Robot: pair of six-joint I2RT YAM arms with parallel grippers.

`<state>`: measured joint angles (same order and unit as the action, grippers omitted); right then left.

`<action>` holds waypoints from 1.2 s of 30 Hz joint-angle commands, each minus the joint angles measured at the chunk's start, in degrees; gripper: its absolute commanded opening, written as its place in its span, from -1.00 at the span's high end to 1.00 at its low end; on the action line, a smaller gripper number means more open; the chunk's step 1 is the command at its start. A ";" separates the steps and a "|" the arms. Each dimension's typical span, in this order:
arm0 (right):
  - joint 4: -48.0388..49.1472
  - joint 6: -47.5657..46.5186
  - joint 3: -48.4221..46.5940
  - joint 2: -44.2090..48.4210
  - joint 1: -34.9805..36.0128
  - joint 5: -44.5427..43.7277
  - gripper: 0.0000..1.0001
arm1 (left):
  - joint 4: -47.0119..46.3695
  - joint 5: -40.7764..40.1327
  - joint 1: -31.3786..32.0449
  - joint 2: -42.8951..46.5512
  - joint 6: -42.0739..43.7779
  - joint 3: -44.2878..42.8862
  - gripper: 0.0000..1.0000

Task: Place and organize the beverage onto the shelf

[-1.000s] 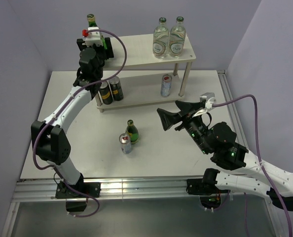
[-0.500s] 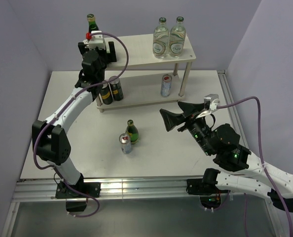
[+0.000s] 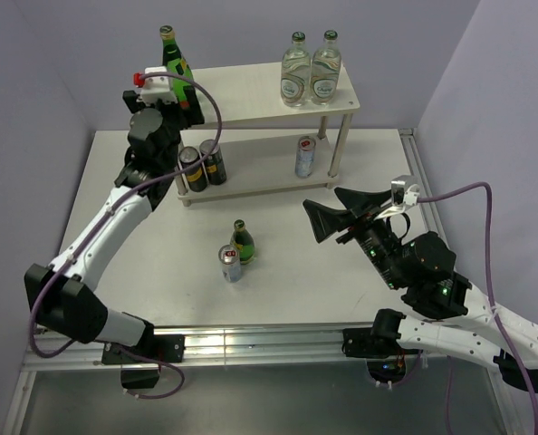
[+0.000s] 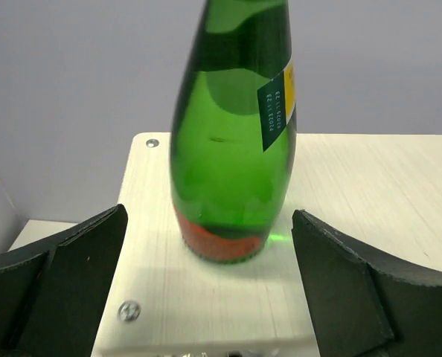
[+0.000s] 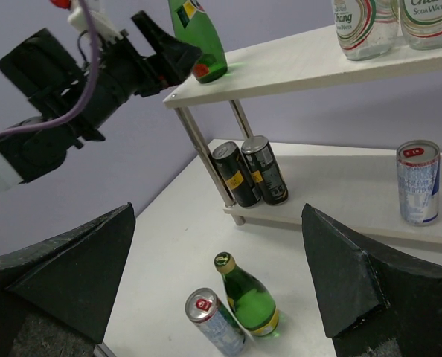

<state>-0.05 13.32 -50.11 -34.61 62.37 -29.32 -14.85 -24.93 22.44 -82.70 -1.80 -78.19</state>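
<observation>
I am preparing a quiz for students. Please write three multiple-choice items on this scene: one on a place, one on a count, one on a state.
1. Where does the green bottle by the left gripper stand? A) shelf's top board B) lower board C) table
2. How many clear bottles are on the top board? A) one B) two C) four
3. The left gripper's jaws are: A) shut on the bottle B) open, apart from it C) shut on a can
Answers: A, it stands at that board's left corner; B, two stand side by side; B, gaps show beside the bottle.
</observation>
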 commanded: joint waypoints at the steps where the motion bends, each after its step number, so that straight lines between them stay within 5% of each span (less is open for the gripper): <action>1: 0.49 1.27 0.19 0.86 -0.32 -0.30 -1.00 | 2.45 -1.43 1.11 6.57 -2.50 2.07 -0.99; 8: -1.70 1.71 0.80 1.83 -0.32 -1.53 -1.00 | 6.66 -8.19 15.60 27.47 -5.13 18.94 -0.99; 16: -2.05 3.20 1.50 1.65 -0.23 -1.09 -1.00 | 9.23 -14.97 34.85 34.79 -14.62 36.26 -0.99; 22: -1.97 4.43 2.73 1.83 -0.32 -0.91 -1.00 | 3.97 -15.33 38.12 34.27 -17.09 43.82 -0.99; 36: -3.64 4.70 2.91 2.27 -0.32 -2.41 -0.99 | -4.56 -14.62 38.12 23.73 -19.11 46.02 -0.99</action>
<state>-3.97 17.34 -47.55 -32.99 62.37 -30.59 -14.22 -38.92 60.36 -57.74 -19.40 -32.95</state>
